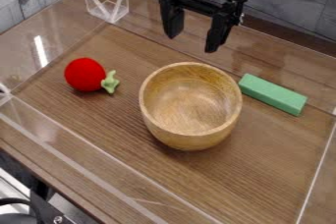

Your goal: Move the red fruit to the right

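Wooden tabletop (pixel 77 132): near its far edge, the end effector (pixel 197 43) hovers, fingers spread, gripping nothing.

You can see a smooth brown wooden tabletop (pixel 101 145), a bit shiny. Your round tan bowl (pixel 194 106) looks like smooth wood, and your round red toy fruit (pixel 85 74) looks fuzzy and matte.

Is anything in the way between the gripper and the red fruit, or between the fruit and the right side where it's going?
Nothing visible stands between the gripper and the red fruit. Toward the picture's right, though, the wooden bowl sits directly in the fruit's path.
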Available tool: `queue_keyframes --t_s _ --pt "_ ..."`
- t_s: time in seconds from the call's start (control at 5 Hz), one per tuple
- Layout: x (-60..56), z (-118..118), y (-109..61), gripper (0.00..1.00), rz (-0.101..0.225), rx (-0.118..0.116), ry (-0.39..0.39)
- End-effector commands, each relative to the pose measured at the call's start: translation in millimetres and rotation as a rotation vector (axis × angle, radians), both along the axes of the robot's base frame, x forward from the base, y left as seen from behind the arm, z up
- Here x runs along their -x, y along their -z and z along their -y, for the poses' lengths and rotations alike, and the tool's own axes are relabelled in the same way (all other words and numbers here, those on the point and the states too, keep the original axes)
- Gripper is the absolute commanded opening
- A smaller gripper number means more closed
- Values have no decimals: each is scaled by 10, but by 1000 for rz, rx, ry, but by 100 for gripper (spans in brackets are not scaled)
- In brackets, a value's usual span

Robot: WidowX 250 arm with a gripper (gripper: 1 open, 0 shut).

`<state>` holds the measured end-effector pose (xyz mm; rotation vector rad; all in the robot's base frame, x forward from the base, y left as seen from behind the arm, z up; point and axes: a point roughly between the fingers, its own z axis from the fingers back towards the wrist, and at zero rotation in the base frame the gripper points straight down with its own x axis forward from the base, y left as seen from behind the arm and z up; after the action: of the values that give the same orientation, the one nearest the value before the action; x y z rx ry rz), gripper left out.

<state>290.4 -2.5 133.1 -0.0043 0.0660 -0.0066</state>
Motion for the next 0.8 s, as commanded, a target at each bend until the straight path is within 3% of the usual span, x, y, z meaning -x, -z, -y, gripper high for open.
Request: queue_keyframes --t_s 0.0,0.2,0.4,0.6 --pt "61 25 95 100 -32 -2 118" --pt "130 -189 132 100 -52 -3 194" --pt "226 -553 119 100 -40 -16 263" --pt "403 -921 78 100 -18 -40 318"
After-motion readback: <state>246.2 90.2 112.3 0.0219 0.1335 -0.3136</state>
